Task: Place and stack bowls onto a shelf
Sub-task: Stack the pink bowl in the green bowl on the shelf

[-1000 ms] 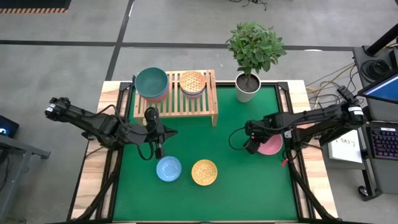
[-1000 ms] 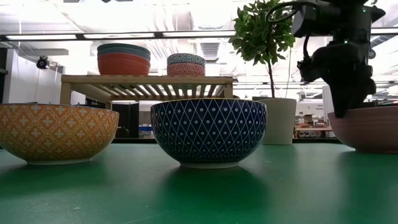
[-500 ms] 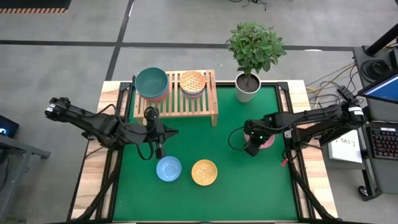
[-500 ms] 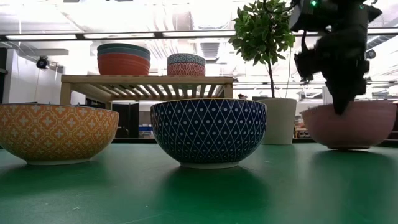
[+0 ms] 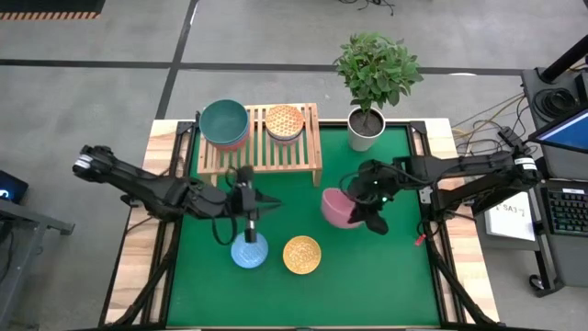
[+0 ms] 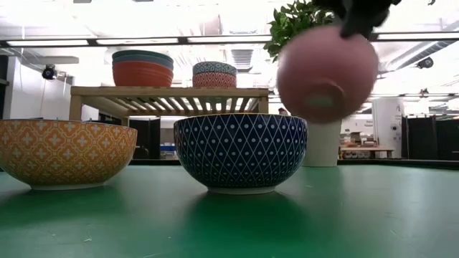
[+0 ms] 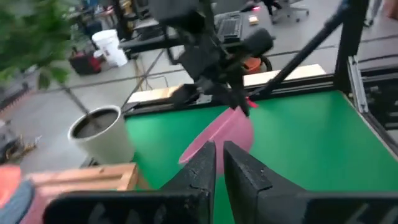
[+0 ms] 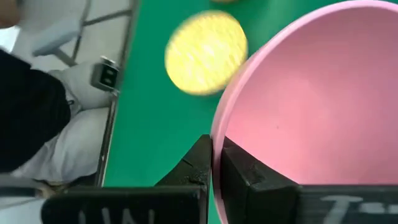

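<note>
My right gripper (image 5: 358,210) is shut on a plain pink bowl (image 5: 336,208), which hangs above the middle of the green mat; in the low view the pink bowl (image 6: 326,75) shows in the air. My left gripper (image 5: 248,232) is shut with nothing in it and stands high above the light blue bowl (image 5: 249,250). This bowl rests on its foot on the mat, beside a yellow patterned bowl (image 5: 301,255). The wooden shelf (image 5: 276,156) carries a stack topped by a teal bowl (image 5: 225,122) and an orange patterned bowl (image 5: 284,121). My right gripper pinches the pink bowl's rim (image 8: 217,124), one finger inside the bowl and one outside. The bowl is lifted clear of the mat. It hangs tipped, its foot (image 6: 323,100) turned toward the table's near side.
A potted plant in a white pot (image 5: 365,129) stands at the far edge, right of the shelf. The right half of the green mat (image 5: 386,276) is bare. Wooden table edges (image 5: 147,230) run along both sides of the mat.
My right gripper has shut on the pink bowl's rim at the table's right. It has lifted the bowl off the mat and carried it toward the table's left, and the bowl has tipped on the way. My left gripper has moved toward the right and near edges, over the light blue bowl.
</note>
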You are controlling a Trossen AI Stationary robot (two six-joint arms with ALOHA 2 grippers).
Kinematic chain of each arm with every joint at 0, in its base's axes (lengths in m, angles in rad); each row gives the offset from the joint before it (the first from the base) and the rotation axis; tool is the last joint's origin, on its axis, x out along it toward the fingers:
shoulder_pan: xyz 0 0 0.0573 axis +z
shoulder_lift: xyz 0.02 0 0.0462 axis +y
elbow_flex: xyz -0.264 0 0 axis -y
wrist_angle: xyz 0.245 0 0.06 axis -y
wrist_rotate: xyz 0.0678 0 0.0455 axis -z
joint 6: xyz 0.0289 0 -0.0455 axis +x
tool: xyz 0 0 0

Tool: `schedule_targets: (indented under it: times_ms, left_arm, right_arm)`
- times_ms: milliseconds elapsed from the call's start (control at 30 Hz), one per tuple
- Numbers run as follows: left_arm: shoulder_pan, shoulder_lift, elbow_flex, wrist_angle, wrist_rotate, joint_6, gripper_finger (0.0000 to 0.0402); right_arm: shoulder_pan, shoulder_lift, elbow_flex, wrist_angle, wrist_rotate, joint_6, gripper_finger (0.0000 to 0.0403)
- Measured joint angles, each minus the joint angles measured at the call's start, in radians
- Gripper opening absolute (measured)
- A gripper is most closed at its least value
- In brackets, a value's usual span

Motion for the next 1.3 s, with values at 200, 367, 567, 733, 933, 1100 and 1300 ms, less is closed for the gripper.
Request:
schedule_targets:
  times_ms: [200,367,567,733,933,1100,1300]
  left_arm:
    - [0.015,0.095,0.025,0.067,0.084,0.064,0.0061]
    - [0.045,0.164,0.026,0.105,0.171,0.091,0.0127]
    - [0.111,0.24,0.027,0.166,0.262,0.132,0.0171]
    - [0.175,0.292,0.027,0.183,0.416,0.124,0.0168]
    - [0.225,0.344,0.025,0.192,0.564,0.134,0.0154]
    - [0.247,0.371,0.025,0.191,0.569,0.135,0.0142]
    - [0.244,0.386,0.025,0.189,0.579,0.167,0.0087]
  right_arm:
    - [0.0,0.016,0.02,0.113,-0.065,-0.181,0.0012]
    - [0.0,0.034,0.021,0.177,-0.124,-0.265,0.0012]
    - [0.0,0.082,0.021,0.195,-0.17,-0.315,0.0012]
    - [0.0,0.112,0.021,0.195,-0.171,-0.333,0.0012]
    - [0.0,0.112,0.022,0.195,-0.171,-0.355,0.0012]
    - [0.0,0.111,0.022,0.193,-0.17,-0.372,0.0012]
    - [0.0,0.113,0.022,0.193,-0.16,-0.378,0.0013]
